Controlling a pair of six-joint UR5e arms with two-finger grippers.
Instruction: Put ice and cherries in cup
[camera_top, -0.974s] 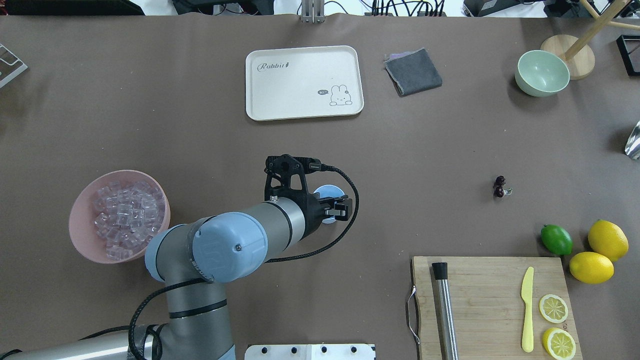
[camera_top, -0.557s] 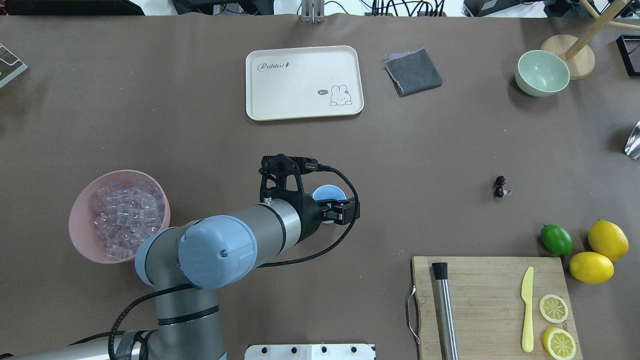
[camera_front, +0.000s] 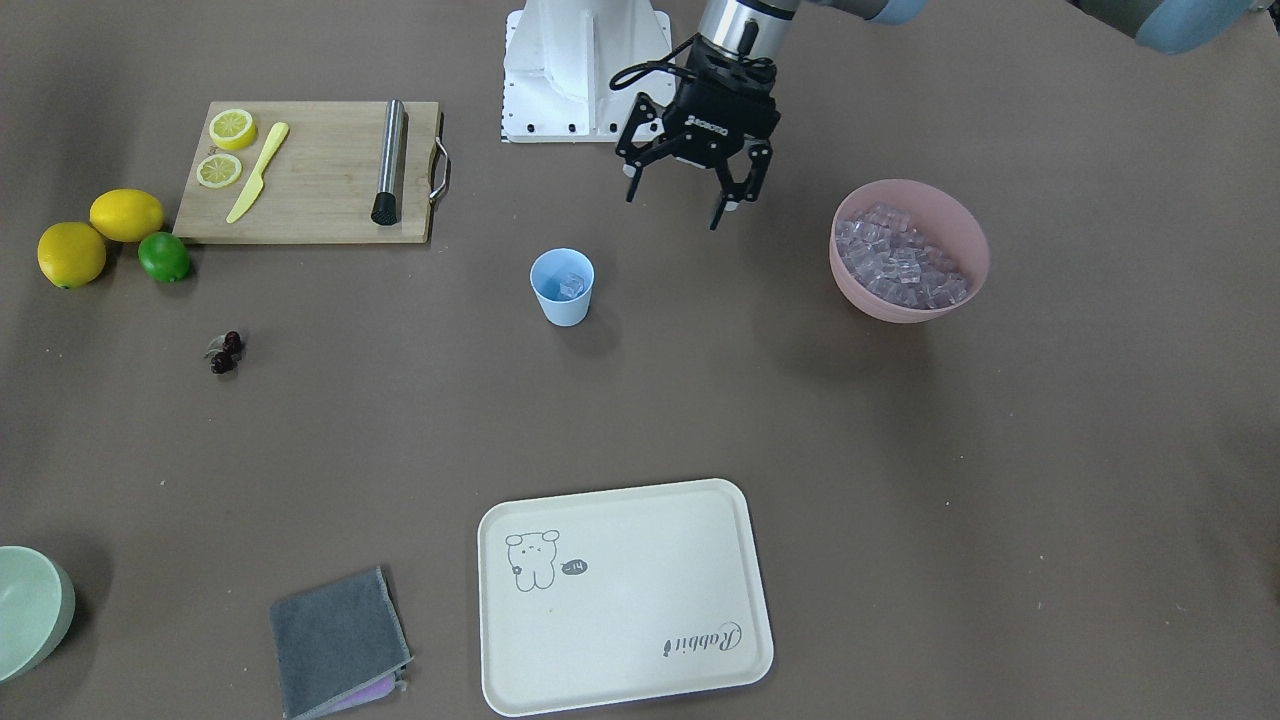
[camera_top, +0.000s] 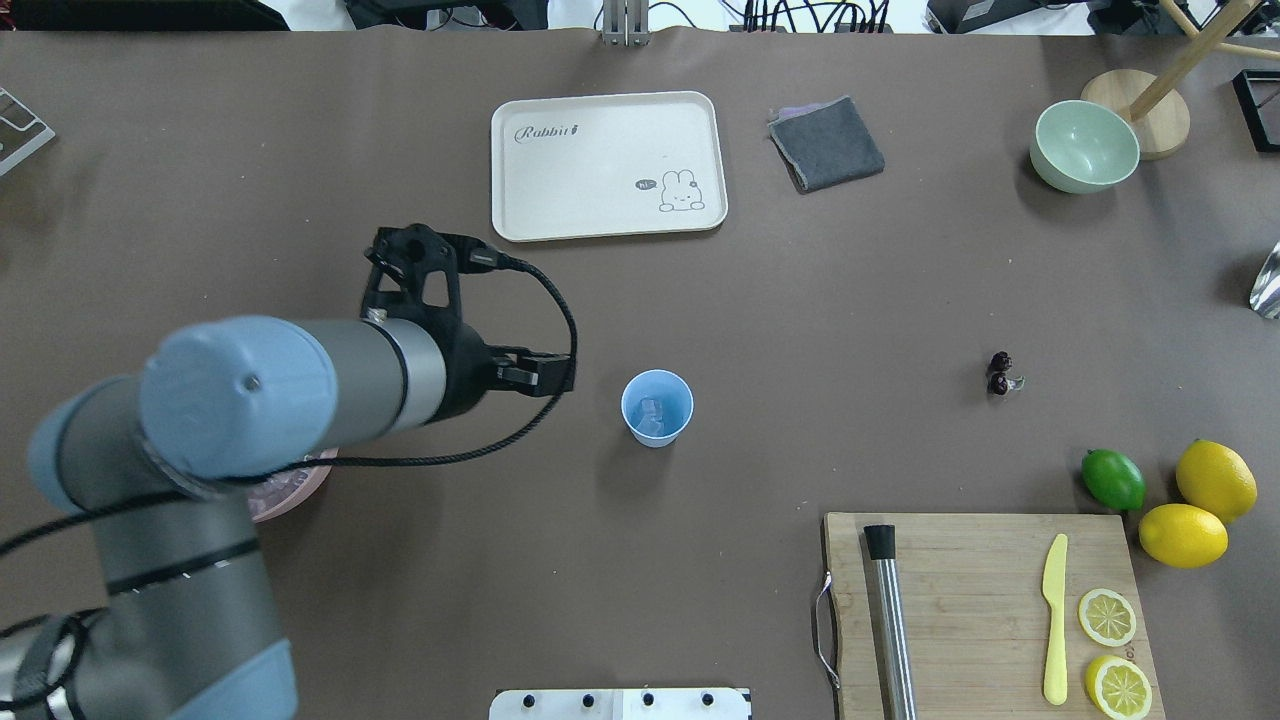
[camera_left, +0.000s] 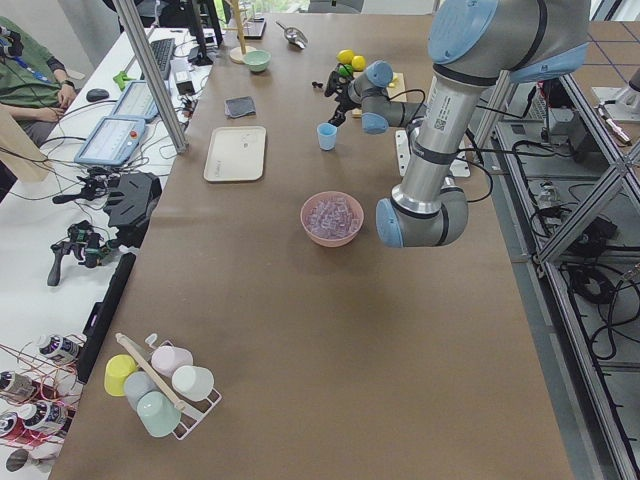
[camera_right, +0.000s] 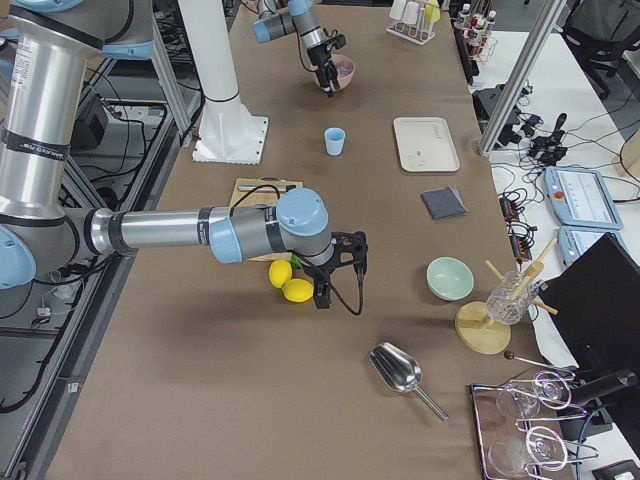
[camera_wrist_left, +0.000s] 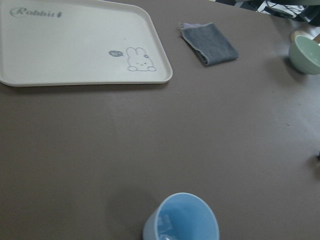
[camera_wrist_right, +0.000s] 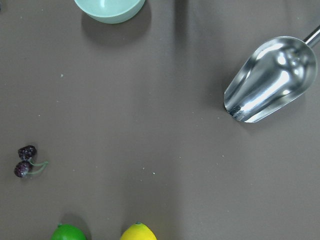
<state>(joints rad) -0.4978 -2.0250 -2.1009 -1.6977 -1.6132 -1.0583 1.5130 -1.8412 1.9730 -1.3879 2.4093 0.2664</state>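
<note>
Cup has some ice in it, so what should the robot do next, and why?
Probably draw the open, empty left gripper back and bring the right gripper in for the cherries: the cup already has ice, and the cherries still lie well away on the table.

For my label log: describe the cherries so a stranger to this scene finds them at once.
In the overhead view, find the wooden cutting board at the lower right, with a lime and two lemons off its far right corner. Up-left of the lime, alone on the table, lie the cherries: two tiny near-black balls, far smaller than any citrus.
</note>
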